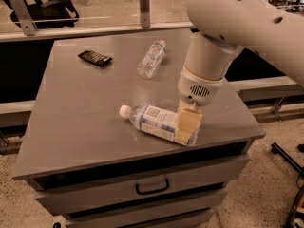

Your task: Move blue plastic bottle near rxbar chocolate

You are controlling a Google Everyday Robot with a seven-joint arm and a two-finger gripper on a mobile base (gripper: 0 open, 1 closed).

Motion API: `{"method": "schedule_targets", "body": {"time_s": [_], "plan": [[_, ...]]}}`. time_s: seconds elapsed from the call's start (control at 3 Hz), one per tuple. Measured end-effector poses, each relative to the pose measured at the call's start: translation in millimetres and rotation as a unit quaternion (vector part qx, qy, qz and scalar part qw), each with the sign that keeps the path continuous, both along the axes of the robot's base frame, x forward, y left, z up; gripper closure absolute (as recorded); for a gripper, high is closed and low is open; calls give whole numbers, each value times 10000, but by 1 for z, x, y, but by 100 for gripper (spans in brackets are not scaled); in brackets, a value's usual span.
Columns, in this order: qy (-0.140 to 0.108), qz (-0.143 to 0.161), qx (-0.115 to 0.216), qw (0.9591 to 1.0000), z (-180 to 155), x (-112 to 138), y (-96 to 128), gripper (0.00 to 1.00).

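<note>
Gripper (188, 126) is low over the front right part of the table (71, 127), hanging straight down from the thick white arm (237, 23). Its cream tip overlaps the base end of the blue bottle (152, 120). Whether it is clamped on that bottle or only set against it: cannot tell.

Objects, left to right:
- rxbar (95, 58): black wrapper, lying flat, far to the left of the gripper and well behind it, near the back left of the top. Well apart from the blue bottle.
- clear bottle (151, 60): lying on its side, behind the gripper and a little to its left, cap toward the back. Between the rxbar and the arm, touching neither.
- blue bottle: lying on its side, white cap pointing left and away from the gripper, pale blue-and-white label facing up, base end at the gripper.

Surface: grey table top, matte, with some glare near the clear bottle. A drawer (142, 189) with a dark handle sits in the front face, below and left of the gripper.

Room: a rail (95, 30) with upright posts and glass runs behind the table. A dark chair (52, 4) stands beyond it, far back left of the gripper. Speckled floor (266, 198) lies below right.
</note>
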State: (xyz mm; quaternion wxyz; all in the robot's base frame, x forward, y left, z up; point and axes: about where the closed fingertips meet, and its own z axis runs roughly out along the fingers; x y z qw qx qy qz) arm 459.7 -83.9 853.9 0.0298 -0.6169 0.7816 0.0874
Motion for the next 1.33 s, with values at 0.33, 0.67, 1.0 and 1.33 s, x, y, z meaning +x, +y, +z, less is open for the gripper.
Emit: {"method": "schedule_targets", "body": {"time_s": [0.33, 0.67, 1.0, 1.33], "plan": [[-44, -110, 91, 9999, 11, 10, -2, 100], [-363, -278, 103, 9989, 34, 42, -7, 100], [-616, -532, 139, 9966, 54, 90, -11, 100], [-857, -797, 195, 9929, 73, 142, -15, 100]]}}
